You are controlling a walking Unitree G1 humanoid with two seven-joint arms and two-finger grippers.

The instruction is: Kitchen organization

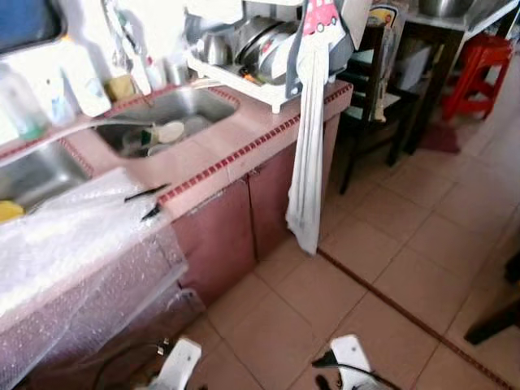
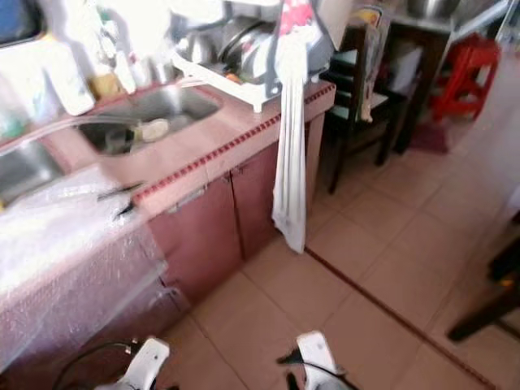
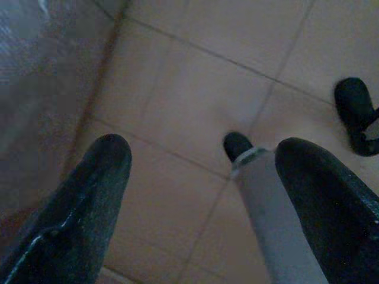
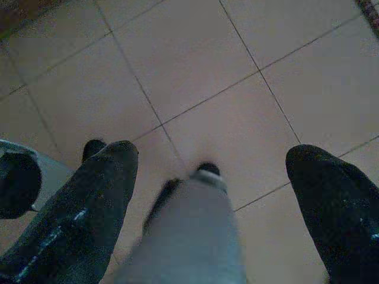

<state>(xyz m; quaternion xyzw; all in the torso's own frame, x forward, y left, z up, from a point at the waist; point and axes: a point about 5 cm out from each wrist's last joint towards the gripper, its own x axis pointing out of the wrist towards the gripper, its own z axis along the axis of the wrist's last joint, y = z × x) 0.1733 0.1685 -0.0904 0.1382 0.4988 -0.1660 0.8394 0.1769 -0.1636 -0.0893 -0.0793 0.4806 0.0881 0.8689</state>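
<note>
Pink tile with a dotted red edge covered the kitchen counter (image 1: 213,159), which ran along the robot's left above reddish-brown cabinet doors (image 1: 244,213). Set into it was a stainless steel sink basin (image 1: 172,113) holding a few dishes, and a second steel basin (image 1: 32,171) lay nearer the robot's left. A sheet of clear bubble wrap (image 1: 77,252) draped over the near end of the counter and hung down its front. A white dish rack (image 1: 252,57) loaded with metal pots and lids stood at the far end of the counter, and a long white cloth (image 1: 307,162) hung from that corner down toward the tan tiled floor (image 1: 366,268). A dark wooden chair (image 1: 370,106) stood beyond the counter, with a red plastic stool (image 1: 479,69) farther off.

Both arms hung low over the floor. The left gripper (image 3: 201,177) had its black fingers spread apart, holding nothing. The right gripper (image 4: 213,177) was likewise spread wide and empty.
</note>
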